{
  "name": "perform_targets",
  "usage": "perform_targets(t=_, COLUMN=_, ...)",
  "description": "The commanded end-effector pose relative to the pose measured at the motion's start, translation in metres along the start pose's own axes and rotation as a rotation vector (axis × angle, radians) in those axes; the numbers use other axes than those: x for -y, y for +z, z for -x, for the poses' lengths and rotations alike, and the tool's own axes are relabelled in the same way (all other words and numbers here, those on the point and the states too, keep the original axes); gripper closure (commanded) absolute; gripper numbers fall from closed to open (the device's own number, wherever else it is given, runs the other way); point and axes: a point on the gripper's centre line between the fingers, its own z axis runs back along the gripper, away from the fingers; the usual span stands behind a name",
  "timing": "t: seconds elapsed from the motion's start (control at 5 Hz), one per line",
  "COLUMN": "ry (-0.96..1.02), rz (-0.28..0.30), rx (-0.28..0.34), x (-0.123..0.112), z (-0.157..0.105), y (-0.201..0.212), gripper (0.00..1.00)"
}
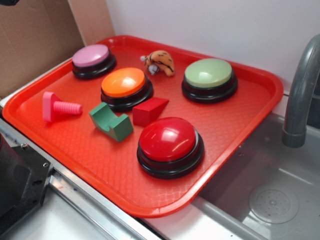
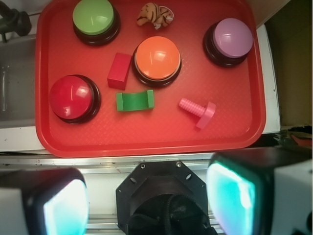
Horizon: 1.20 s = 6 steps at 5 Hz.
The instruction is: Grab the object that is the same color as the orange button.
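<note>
Gripper (image 2: 146,196) sits nearest the wrist cam, jaws wide apart, nothing between them, hanging off the near edge of the red tray (image 2: 146,144), well short of any object.

Landmark is the orange button (image 2: 157,59), mid-tray. On its near side: green arch block (image 2: 134,101) and pink bolt (image 2: 198,110). Red wedge block (image 2: 120,70) lies just beside it. Red button (image 2: 73,98), green button (image 2: 94,18) and pink button (image 2: 229,40) stand around it, each apart.

Target, the plush tiger (image 2: 154,15), lies just beyond the orange button, near the tray's far rim, touching nothing.

Handling, prob: v. light, soft, squashy, not fragile, fabric grippy. Best pinch across the fat middle of the body, not paws/tail; close firmly since stuffing gives.
</note>
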Motion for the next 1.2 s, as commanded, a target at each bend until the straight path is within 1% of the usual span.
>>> perform_targets(t=0.0, ry=0.0, rz=0.0, rx=0.0, x=0.0, z=0.0, y=0.0, gripper=0.0)
perform_targets(t=0.2, ry=0.034, rz=0.017, rx=0.061, x=-0.001, z=-0.044, y=-0.005, gripper=0.0)
perform_targets(t=0.4, ry=0.054, rz=0.019, rx=0.101, x=-0.003, z=-0.077, y=-0.012, gripper=0.0)
perform_targets(t=0.6, ry=0.017, rz=0.013, rx=0.147, x=0.0, z=-0.124, y=-0.038, gripper=0.0)
perform_targets(t=0.8, ry=0.001, rz=-0.023, rx=0.183, x=-0.005, z=-0.157, y=-0.063, gripper=0.0)
perform_targets(t=1.0, ry=0.012, rz=-0.044, rx=0.188, x=-0.012, z=-0.175, y=-0.085, gripper=0.0)
